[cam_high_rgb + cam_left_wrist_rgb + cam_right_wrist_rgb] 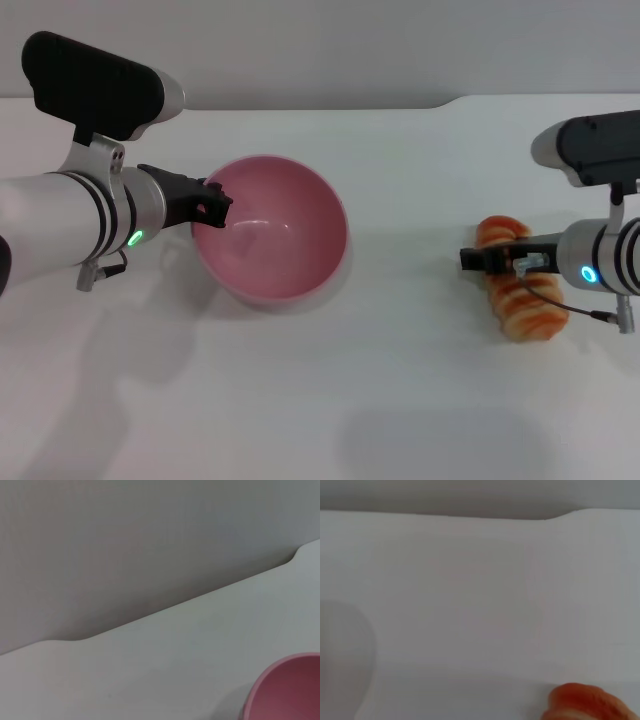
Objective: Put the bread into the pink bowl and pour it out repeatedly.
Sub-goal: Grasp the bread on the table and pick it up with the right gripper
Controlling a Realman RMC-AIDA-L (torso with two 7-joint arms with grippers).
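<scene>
The pink bowl (275,235) stands on the white table left of centre, with nothing inside it. My left gripper (213,206) is shut on its left rim, one finger reaching inside the wall. A part of the bowl (287,692) shows in the left wrist view. The bread (522,298), orange and tan striped, lies on the table at the right. My right gripper (492,259) reaches in from the right and sits low across the loaf's far half. One orange end of the bread (587,704) shows in the right wrist view.
The white table (400,400) stretches between the bowl and the bread and toward the front. Its back edge (330,106) meets a grey wall, with a small step at the back right.
</scene>
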